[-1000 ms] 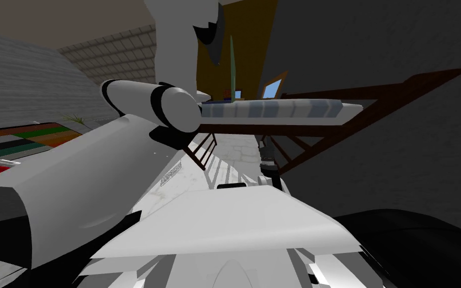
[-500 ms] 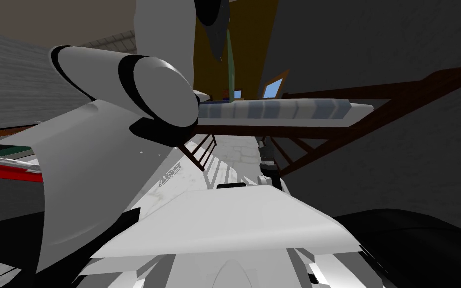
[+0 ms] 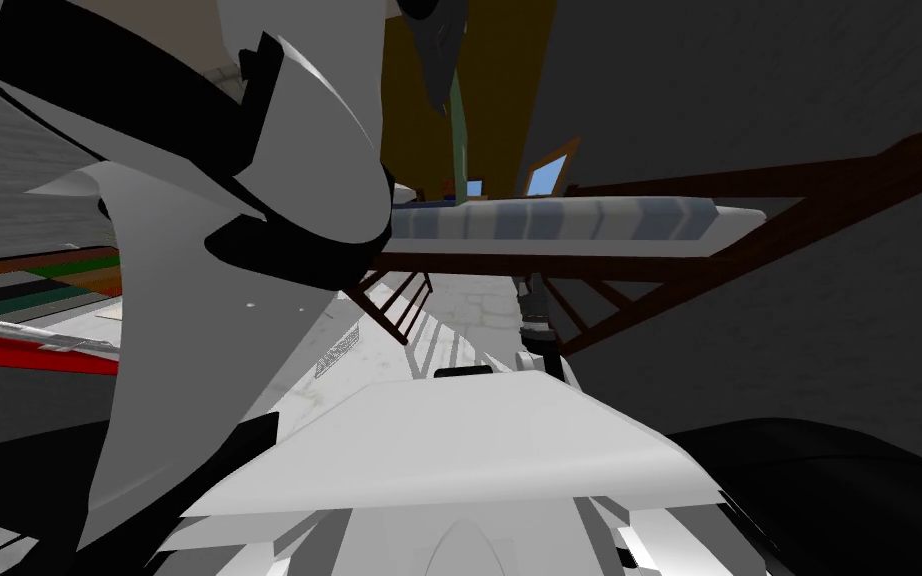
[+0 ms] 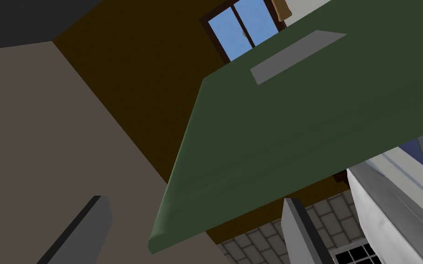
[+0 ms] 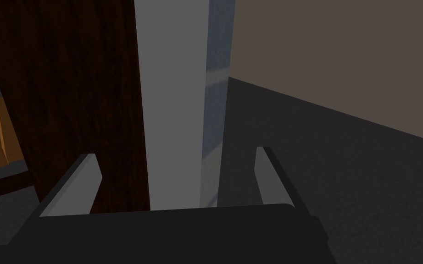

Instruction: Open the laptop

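Observation:
The laptop's lid (image 3: 459, 135) is a thin green panel standing nearly upright on the bed's striped mattress (image 3: 569, 220). In the left wrist view the green lid (image 4: 297, 133) is a broad slab with a grey rectangle (image 4: 295, 55) on its back, slanting just beyond my fingers. My left gripper (image 4: 193, 200) is open, both fingers below the lid's lower edge and apart from it. My right gripper (image 5: 178, 158) is open and holds nothing. It looks along the mattress's grey side (image 5: 174, 101) and the dark wooden bed frame (image 5: 68, 91).
My left arm (image 3: 229, 170) is raised close to the head camera and hides much of the left side. The dark wooden bed frame (image 3: 749, 190) slants off to the right. A window (image 3: 544, 177) sits in the brown wall beyond the bed. A striped rug (image 3: 39, 285) lies at left.
My left arm has lifted and swung nearer the head camera, covering more of the left. The green lid has shifted a little left in view, and the bed reaches further right.

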{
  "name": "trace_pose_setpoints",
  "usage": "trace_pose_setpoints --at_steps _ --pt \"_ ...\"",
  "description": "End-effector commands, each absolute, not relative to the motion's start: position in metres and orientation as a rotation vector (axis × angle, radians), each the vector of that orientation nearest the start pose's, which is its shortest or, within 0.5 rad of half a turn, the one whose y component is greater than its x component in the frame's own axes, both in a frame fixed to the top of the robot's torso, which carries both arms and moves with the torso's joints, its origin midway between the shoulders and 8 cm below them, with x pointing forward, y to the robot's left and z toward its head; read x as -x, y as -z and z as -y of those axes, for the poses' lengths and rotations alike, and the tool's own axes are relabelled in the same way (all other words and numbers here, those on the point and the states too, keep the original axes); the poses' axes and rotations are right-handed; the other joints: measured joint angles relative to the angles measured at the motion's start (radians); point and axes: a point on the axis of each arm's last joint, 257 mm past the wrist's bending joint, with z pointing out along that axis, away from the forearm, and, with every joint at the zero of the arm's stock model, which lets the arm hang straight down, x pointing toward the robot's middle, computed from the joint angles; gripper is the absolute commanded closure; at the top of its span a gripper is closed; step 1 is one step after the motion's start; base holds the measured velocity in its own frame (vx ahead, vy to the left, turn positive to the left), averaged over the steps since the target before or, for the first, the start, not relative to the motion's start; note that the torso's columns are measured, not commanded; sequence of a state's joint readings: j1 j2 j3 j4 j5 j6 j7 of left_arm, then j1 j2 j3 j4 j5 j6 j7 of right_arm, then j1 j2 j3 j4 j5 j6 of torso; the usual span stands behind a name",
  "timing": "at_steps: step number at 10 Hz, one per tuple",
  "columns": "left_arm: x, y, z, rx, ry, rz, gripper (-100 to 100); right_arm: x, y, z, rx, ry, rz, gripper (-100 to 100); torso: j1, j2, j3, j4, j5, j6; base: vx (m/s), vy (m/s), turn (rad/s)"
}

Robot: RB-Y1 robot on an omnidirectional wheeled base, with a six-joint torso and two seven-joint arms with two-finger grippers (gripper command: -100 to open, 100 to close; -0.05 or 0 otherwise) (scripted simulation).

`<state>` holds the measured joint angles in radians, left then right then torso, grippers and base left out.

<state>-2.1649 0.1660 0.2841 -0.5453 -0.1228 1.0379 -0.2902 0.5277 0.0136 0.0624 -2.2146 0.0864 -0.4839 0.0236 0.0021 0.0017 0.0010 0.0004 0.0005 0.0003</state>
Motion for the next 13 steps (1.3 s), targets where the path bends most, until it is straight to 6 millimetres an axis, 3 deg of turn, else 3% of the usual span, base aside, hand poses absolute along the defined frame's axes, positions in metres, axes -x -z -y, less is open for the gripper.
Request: trace_pose_setpoints --at_steps 1,10,12,13 --pt "-0.596 -0.437 0.013 0.657 0.933 -1.498 -100 -0.360 0.018 0.255 -0.694 -1.257 -0.736 0 0.000 0.000 0.000 0.000 0.000 0.000 0.033 0.026 -0.066" --pt "-0.579 -0.441 -0.028 0.732 0.848 -1.445 -100 -0.360 0.018 0.255 -0.694 -1.257 -0.736 0 -0.002 -0.002 -0.001 0.000 -0.001 0.000 0.038 0.025 -0.124" --pt "-0.576 -0.434 -0.045 0.775 0.814 -1.440 -100 -0.360 0.018 0.255 -0.694 -1.257 -0.736 0 -0.003 -0.002 -0.001 -0.001 -0.001 0.000 0.038 0.024 -0.139" --pt "-0.577 -0.436 -0.041 0.760 0.827 -1.438 -100 -0.360 0.018 0.255 -0.694 -1.257 -0.736 0 -0.003 -0.003 -0.002 -0.001 -0.001 0.000 0.018 0.017 -0.033"
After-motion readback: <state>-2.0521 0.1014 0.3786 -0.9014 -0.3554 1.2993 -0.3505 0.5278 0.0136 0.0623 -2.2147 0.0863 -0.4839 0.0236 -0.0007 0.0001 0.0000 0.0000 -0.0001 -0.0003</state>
